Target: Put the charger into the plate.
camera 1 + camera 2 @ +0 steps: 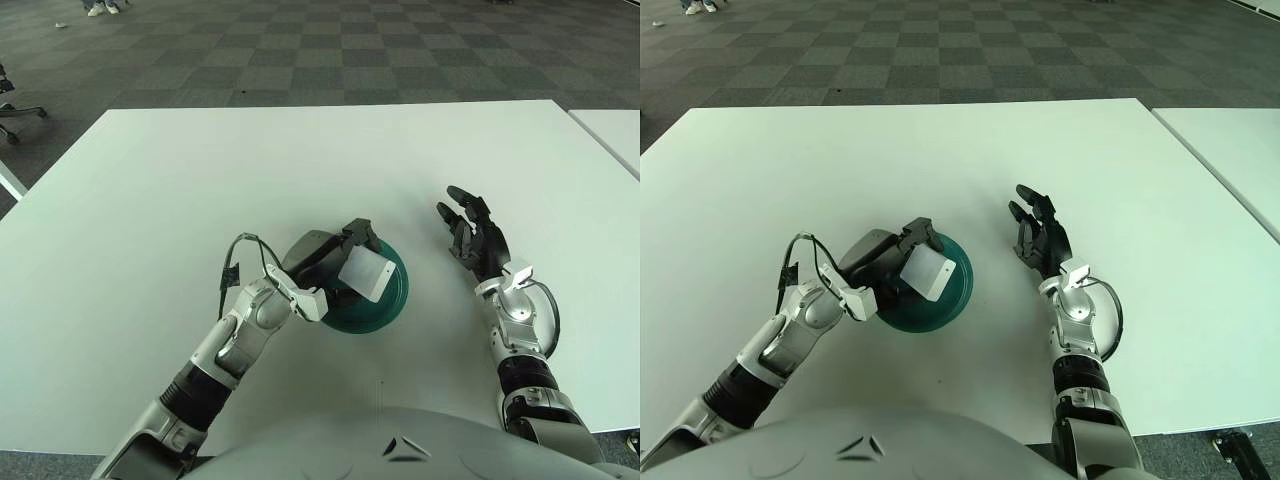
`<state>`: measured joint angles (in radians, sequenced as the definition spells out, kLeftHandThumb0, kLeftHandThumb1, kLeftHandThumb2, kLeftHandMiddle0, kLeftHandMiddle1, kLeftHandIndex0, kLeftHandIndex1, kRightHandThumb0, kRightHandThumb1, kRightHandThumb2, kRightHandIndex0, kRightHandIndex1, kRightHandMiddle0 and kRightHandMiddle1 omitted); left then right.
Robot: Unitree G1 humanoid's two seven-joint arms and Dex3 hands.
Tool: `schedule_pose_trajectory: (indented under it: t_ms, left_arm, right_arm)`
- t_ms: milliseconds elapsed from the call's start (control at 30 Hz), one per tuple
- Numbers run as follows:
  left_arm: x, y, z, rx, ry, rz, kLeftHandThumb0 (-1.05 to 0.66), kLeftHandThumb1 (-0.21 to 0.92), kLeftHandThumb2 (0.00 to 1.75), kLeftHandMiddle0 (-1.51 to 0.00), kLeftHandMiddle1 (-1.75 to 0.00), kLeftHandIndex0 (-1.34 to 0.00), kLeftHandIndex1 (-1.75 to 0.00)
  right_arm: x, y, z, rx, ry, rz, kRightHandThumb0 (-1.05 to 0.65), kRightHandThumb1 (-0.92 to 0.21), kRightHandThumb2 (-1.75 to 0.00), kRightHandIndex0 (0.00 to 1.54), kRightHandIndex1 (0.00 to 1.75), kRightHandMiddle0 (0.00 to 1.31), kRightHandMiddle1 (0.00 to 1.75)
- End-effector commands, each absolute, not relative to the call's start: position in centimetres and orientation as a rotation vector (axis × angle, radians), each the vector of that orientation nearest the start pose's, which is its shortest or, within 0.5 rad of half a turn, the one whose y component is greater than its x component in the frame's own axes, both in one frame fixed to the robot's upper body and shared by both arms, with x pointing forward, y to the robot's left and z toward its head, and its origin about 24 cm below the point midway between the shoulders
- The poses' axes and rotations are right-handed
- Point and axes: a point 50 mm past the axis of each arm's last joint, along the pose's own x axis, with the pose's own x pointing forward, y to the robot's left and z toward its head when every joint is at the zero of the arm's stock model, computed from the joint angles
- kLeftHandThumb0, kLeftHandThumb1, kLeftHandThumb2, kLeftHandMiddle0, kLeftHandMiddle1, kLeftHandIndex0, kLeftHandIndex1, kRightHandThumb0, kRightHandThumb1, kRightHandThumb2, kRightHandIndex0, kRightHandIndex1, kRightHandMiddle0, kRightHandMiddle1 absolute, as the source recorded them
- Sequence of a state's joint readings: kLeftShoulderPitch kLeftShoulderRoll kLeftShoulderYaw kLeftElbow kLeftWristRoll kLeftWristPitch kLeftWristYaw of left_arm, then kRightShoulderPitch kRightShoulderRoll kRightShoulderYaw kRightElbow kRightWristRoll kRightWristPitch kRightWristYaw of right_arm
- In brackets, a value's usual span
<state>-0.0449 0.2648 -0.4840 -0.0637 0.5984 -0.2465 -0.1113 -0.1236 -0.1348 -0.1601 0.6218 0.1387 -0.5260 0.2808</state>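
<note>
A white boxy charger (365, 273) is held in my left hand (330, 262), whose dark fingers are curled around it. Hand and charger hang low over the teal plate (388, 300), which lies on the white table near its front middle; the hand covers most of the plate's left half. I cannot tell whether the charger touches the plate. My right hand (474, 238) shows to the right of the plate, fingers spread, holding nothing.
The white table (200, 180) stretches wide around the plate. A second white table edge (615, 130) shows at the far right. Checkered carpet floor lies beyond, with a chair base (15, 108) at the far left.
</note>
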Motion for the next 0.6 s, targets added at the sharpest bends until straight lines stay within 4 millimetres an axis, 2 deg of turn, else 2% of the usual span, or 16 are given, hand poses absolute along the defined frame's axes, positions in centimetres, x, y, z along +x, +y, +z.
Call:
schedule_pose_trajectory:
  t_ms: [0,100,200,267,300,367,400,433,467,533,567]
  left_arm:
    - [22.6,6.3,5.4,0.832,-0.381,-0.698,-0.47,0.34,1.28,-1.07,-1.75,-0.59,-1.75]
    - [22.8,6.5,5.1,0.869,-0.363,-0.722,-0.45,0.41,1.2,-1.05,-1.75,-0.54,-1.75]
    - [22.9,6.7,4.9,0.912,-0.337,-0.75,-0.41,0.58,0.96,-0.95,-1.75,-0.44,-1.72]
    - [23.0,6.8,4.8,0.928,-0.323,-0.763,-0.39,0.71,0.77,-0.83,-1.75,-0.37,-1.7]
    - [23.0,6.8,4.7,0.938,-0.315,-0.771,-0.38,0.78,0.68,-0.67,-1.75,-0.32,-1.71]
    - [23.1,6.9,4.7,0.961,-0.3,-0.787,-0.37,0.85,0.59,-0.47,-1.7,-0.26,-1.73]
    - [23.1,7.0,4.6,0.972,-0.294,-0.794,-0.54,0.87,0.59,-0.37,-1.54,-0.21,-1.62]
    - [23.2,7.0,4.6,0.995,-0.284,-0.806,-0.6,0.88,0.59,-0.34,-1.48,-0.19,-1.57]
    - [23.2,7.1,4.6,1.011,-0.276,-0.814,-0.7,0.9,0.6,-0.3,-1.34,-0.15,-1.48]
    - [23.3,7.3,4.6,1.049,-0.259,-0.83,-0.81,0.91,0.61,-0.26,-1.16,-0.1,-1.36]
    - [23.3,7.3,4.6,1.062,-0.252,-0.834,-0.82,0.91,0.62,-0.25,-1.13,-0.09,-1.34]
  right_arm:
    - [20.2,-20.0,-7.4,0.069,0.267,0.038,-0.88,-0.92,-0.81,0.29,0.0,0.0,0.62]
    - [20.2,-20.0,-7.5,0.07,0.269,0.035,-0.87,-0.92,-0.81,0.29,0.0,0.0,0.62]
    - [20.2,-20.0,-7.5,0.07,0.271,0.029,-0.87,-0.92,-0.81,0.3,0.0,0.0,0.63]
    - [20.2,-20.0,-7.5,0.07,0.271,0.028,-0.87,-0.92,-0.81,0.3,0.0,0.0,0.63]
    - [20.2,-20.0,-7.5,0.07,0.271,0.028,-0.87,-0.92,-0.81,0.3,0.01,0.0,0.63]
    - [20.2,-20.0,-7.5,0.071,0.27,0.028,-0.87,-0.92,-0.82,0.3,0.01,0.0,0.63]
    - [20.2,-20.0,-7.5,0.071,0.27,0.027,-0.87,-0.92,-0.82,0.3,0.01,0.0,0.63]
    - [20.2,-20.0,-7.5,0.071,0.27,0.026,-0.88,-0.92,-0.82,0.3,0.01,0.0,0.63]
    - [20.2,-20.0,-7.5,0.072,0.27,0.025,-0.88,-0.92,-0.83,0.31,0.01,0.0,0.63]
    - [20.2,-20.0,-7.5,0.073,0.27,0.023,-0.88,-0.92,-0.83,0.31,0.01,0.0,0.63]
    - [20.2,-20.0,-7.5,0.074,0.271,0.022,-0.88,-0.92,-0.83,0.31,0.01,0.0,0.63]
